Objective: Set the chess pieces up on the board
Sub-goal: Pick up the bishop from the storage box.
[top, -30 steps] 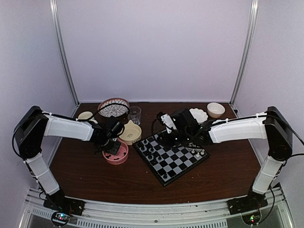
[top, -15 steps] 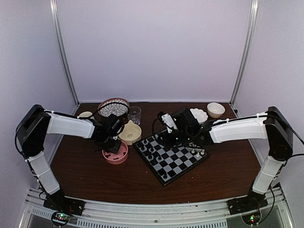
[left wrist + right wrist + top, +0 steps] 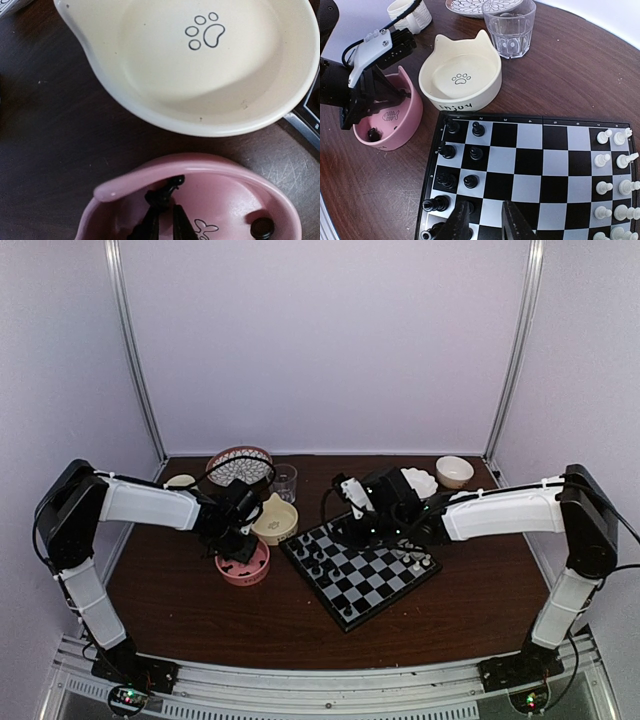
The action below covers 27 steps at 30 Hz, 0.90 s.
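Observation:
My left gripper (image 3: 165, 212) reaches into the pink bowl (image 3: 200, 162), its thin fingers shut on a small black chess piece (image 3: 162, 194) by the bowl's far wall. A second black piece (image 3: 261, 227) lies at the bowl's right side. The board (image 3: 555, 165) lies right of the bowls, with several black chess pieces (image 3: 447, 150) along its left edge and white chessmen (image 3: 605, 160) at its right. My right gripper (image 3: 485, 220) hovers open above the board's far-left squares, nothing between its fingers. From above, the left gripper (image 3: 238, 545) sits over the pink bowl (image 3: 243, 568), the right gripper (image 3: 365, 530) over the board (image 3: 385, 580).
A cream cat-ear bowl (image 3: 275, 520) with a paw print stands between pink bowl and board. Behind it are a glass (image 3: 283, 482), a patterned plate (image 3: 239, 465) and a small cup (image 3: 180, 483). A white scalloped dish (image 3: 418, 481) and a cream bowl (image 3: 454, 471) sit at the back right.
The left gripper has drawn in a little over the pink bowl and its fingers have closed on a black piece. The right arm has barely moved.

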Each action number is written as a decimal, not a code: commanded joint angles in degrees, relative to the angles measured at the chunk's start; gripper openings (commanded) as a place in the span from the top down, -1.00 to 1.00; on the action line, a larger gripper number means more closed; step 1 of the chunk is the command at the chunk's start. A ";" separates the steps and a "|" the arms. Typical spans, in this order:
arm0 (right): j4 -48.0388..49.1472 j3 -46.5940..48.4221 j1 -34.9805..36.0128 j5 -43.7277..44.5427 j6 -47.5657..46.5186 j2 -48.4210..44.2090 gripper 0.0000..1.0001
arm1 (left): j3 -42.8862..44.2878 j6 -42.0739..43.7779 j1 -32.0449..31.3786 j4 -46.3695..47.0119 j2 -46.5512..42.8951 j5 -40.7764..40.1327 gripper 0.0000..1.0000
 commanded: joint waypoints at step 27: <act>0.62 -0.95 -0.21 0.25 -0.95 -3.99 0.48 | -2.91 1.74 0.40 1.06 -7.02 4.90 0.08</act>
